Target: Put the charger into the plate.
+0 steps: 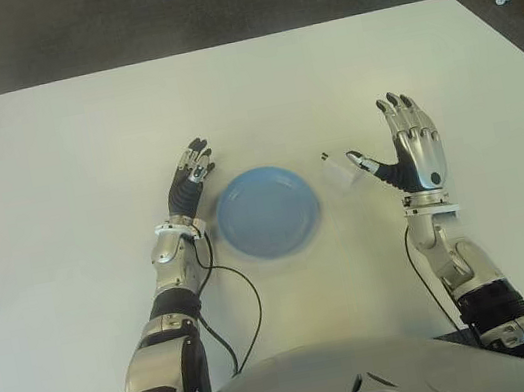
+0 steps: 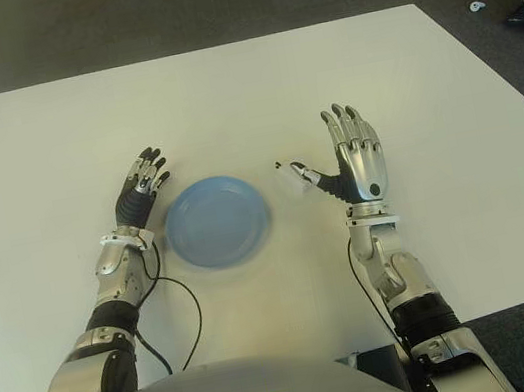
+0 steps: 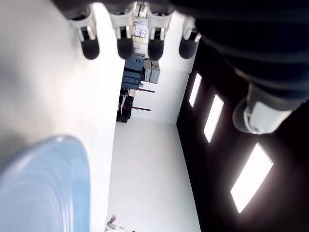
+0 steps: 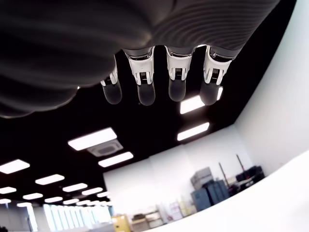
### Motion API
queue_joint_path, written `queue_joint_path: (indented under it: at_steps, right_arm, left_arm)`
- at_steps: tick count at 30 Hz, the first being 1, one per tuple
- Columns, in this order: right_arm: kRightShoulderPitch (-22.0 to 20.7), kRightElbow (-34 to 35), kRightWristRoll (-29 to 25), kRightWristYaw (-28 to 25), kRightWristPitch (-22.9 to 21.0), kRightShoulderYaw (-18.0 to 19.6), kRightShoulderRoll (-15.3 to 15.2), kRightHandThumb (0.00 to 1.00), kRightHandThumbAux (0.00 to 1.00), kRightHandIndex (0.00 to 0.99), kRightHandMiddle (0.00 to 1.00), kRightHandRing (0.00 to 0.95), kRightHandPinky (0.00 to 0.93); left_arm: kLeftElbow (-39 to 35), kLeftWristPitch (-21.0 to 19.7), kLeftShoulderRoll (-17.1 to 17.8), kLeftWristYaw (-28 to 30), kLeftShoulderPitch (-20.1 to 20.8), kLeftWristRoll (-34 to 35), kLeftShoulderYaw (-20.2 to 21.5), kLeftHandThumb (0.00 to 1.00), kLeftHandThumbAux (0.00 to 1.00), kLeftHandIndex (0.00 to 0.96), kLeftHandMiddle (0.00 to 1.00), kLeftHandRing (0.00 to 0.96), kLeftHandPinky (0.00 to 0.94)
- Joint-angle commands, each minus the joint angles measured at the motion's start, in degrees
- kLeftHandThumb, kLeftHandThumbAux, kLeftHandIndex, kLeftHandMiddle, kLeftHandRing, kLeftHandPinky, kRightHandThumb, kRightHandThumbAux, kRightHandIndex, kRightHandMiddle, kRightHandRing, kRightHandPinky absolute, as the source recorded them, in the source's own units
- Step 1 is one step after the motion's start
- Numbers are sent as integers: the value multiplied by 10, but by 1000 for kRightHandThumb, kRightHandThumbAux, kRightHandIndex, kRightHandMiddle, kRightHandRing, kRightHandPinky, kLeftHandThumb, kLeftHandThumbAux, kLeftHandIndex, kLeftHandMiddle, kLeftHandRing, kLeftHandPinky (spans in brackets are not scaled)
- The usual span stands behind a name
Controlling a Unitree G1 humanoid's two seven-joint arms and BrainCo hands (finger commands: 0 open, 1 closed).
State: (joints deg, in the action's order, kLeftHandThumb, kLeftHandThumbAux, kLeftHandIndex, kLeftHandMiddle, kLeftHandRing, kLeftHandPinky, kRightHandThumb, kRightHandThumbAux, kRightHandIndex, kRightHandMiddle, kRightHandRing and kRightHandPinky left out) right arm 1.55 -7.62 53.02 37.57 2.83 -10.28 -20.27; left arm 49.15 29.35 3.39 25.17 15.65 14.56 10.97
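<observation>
Two hands show over the white table (image 1: pixel 55 172), one on each side of the blue plate (image 1: pixel 268 211).

Right hand (image 1: pixel 418 150): the forearm rises from the near table edge and the hand stands with its four fingers (image 1: pixel 400 116) extended, side by side, pointing away from the robot. The back of the hand faces the head camera. The thumb juts sideways toward the plate. The fingers are apart from the thumb and clamp nothing; the right wrist view shows the four fingertips (image 4: pixel 145 94) straight with only ceiling beyond them.

Charger (image 1: pixel 341 170): a small white block on the table, just beside the tip of the right thumb, on the thumb's plate side. Whether the thumb tip touches it cannot be told. It lies well below the level of the extended fingertips and outside the plate, near the plate's right rim.

Left hand (image 1: pixel 189 183): the forearm runs along the table with a black cable (image 1: pixel 246 305) trailing near the wrist. The fingers are extended and loosely together, pointing away from the robot and slightly toward the plate. They hold nothing; the left wrist view shows four straight fingertips (image 3: pixel 124 47) against the table and the room beyond, with the plate rim close to the camera.

Plate: round and shallow, lying flat between the two hands. Its inside holds nothing.
</observation>
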Motion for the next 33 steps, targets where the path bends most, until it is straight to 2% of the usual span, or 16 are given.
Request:
queue_joint_path:
  at_steps: [1, 4, 8, 14, 33]
  right_arm:
    - [9, -21, 23, -6, -49, -29, 30, 322, 144, 0, 0, 0, 0]
    - [5, -37, 26, -4, -69, -41, 41, 329, 136, 0, 0, 0, 0]
    - [-17, -96, 25, -1, -107, -55, 64, 339, 129, 0, 0, 0, 0]
    - [-30, -122, 16, -17, -147, -61, 74, 337, 122, 0, 0, 0, 0]
    - [-51, -176, -10, -30, -171, -80, 87, 305, 116, 0, 0, 0, 0]
  left_arm:
    - [19, -11, -3, -10, -18, -6, 2, 10, 478, 0, 19, 23, 62]
    - [18, -10, -3, -11, -19, -7, 1, 8, 477, 0, 20, 24, 63]
    - [16, -9, -4, -12, -20, -8, 0, 6, 476, 0, 21, 25, 61]
    - [14, -7, -5, -13, -22, -8, -1, 7, 477, 0, 22, 25, 62]
    - [7, -4, -7, -11, -27, -9, -3, 9, 467, 0, 24, 29, 64]
